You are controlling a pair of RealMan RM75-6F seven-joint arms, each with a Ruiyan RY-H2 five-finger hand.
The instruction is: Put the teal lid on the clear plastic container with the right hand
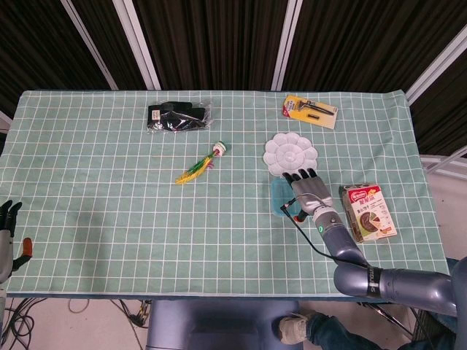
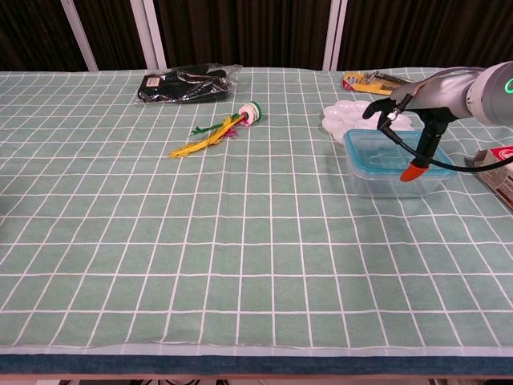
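**Lid looks seated, risk is on the release**

Teal lid (image 2: 383,150) sits on the clear plastic container (image 2: 394,180), right side of the table (image 1: 109,219), just near of the white paint palette (image 1: 290,154). In chest view the teal rim runs all round the top; I can't tell if every corner is snapped down.

Right hand (image 1: 309,191) is above the lid's right half, palm down, fingers (image 2: 377,107) spread and reaching toward the palette. They hold nothing. Whether the palm touches the lid: can't tell from either view.

Left hand (image 1: 7,219) is off the near-left table edge, fingers apart, empty.

What could go wrong, my read:
- Uneven press: hand is biased to 1 side, so pushing there may seat that edge and pop the left edge up.
- The orange-tipped part (image 2: 415,169) hangs in front of the container's near wall. A sideways exit could hook the rim, drag the box or lift the lid.
- The black cable (image 2: 449,164) loops close to the box; it could snag on a fast retract.
- Container is light and on cloth, so any lateral push slides it into the palette or toward the snack box (image 1: 368,211) on its right.

Lift straight up first, then move away.
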